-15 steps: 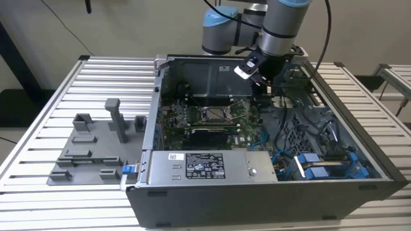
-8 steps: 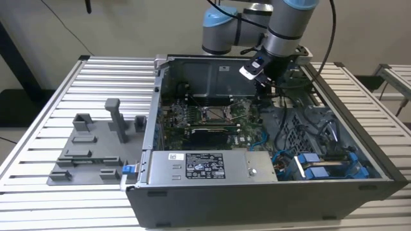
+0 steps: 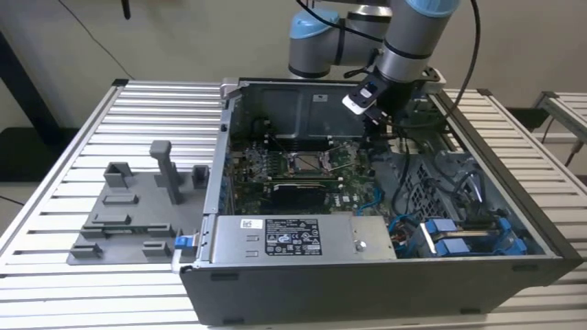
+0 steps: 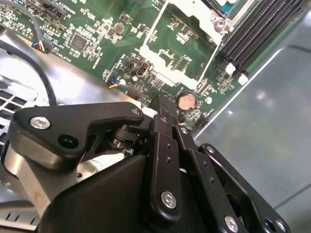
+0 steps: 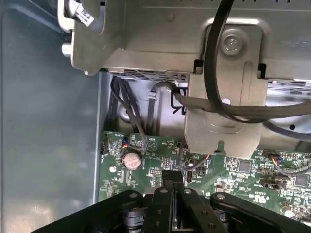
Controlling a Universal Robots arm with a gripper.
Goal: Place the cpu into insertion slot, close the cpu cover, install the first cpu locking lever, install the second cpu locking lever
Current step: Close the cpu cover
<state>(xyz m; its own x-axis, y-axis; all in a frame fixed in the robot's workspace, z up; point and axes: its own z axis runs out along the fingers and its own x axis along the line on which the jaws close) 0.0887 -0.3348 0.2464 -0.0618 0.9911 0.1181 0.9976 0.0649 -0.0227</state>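
Cpu cover (image 4: pixel 154 59) lies on the motherboard (image 4: pixel 87 43) just beyond the claw (image 4: pixel 163 104), not touching it. That claw is clenched, jaws pressed together

Bracket (image 5: pixel 221 121) and cables (image 5: pixel 214 73) block right ahead of the gripper (image 5: pixel 171 178); beside it, bare case panel (image 5: pixel 48 121), roomy.
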